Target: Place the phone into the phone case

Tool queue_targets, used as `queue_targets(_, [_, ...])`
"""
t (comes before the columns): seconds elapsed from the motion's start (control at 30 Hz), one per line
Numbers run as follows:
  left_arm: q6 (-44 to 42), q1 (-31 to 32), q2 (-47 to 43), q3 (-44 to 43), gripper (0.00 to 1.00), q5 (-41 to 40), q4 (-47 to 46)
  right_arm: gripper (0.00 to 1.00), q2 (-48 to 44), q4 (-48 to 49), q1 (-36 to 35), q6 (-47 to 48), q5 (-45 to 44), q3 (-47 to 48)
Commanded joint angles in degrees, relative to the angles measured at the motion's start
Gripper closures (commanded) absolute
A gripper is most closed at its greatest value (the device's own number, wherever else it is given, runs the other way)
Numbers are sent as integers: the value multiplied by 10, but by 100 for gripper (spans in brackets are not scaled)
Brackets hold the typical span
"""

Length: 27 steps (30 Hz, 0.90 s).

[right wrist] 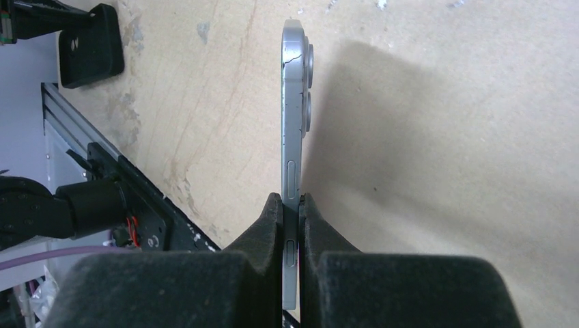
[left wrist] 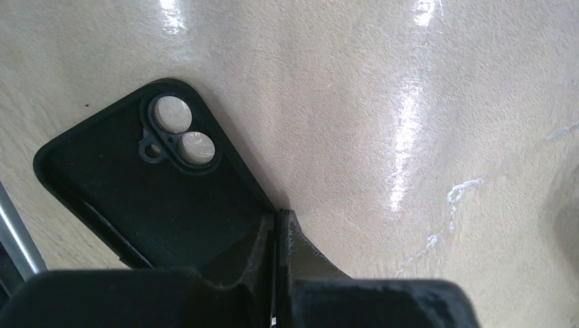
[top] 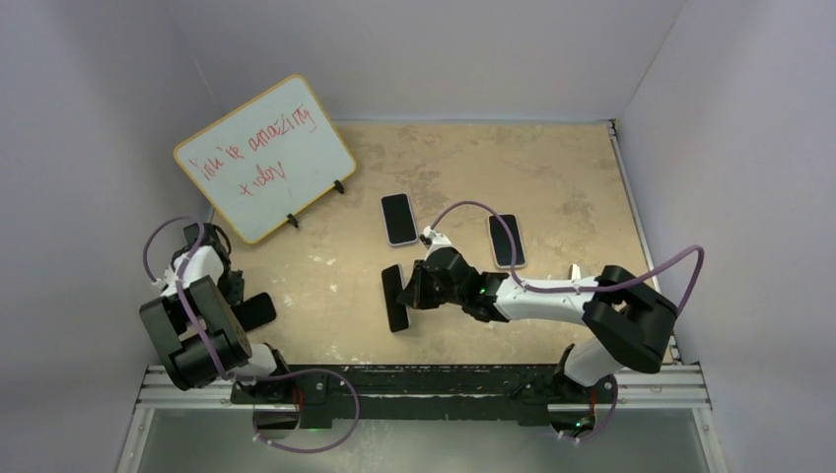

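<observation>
Grips phone (right wrist: 293, 102) edge-on w/ R gripper (right wrist: 292, 202), fingers (right wrist: 267, 222) shut on its faces, over mid table (top: 552, 177). Pinches rim of black phone case (left wrist: 123, 184) w/ L gripper (left wrist: 277, 219); lies flat, inside up, near-left.

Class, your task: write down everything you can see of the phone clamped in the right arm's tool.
The phone is a slim slab with a pale, metal-looking frame, side buttons and two round lenses bulging from its back; from above its face looks dark. The right tool is shut on the phone's middle, pressing both flat sides, so the wrist camera sees it edge-on. It casts a shadow on the table; whether it touches the table cannot be told.
</observation>
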<state>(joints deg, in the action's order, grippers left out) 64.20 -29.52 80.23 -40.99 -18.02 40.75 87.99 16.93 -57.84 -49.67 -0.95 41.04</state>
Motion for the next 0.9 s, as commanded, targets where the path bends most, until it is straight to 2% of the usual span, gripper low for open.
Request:
queue_targets(0.0, [-88,-3,-21,22,100,85,-62,100,-60,-13,-2,-3,-37,-17])
queue_targets(0.13, [-147,-1,-35,42,100,154,-81,100,-103,-46,0,8,-72,-23])
queue_targets(0.33, [-180,28,-84,64,100,177,-74,100,-159,-69,12,13,-95,-34])
queue_targets(0.57, [-179,150,-155,75,100,228,-83,100,-203,-108,44,17,-109,-47])
queue_targets(0.87, [-200,288,-226,108,100,292,-156,100,-304,-183,117,35,-118,-76])
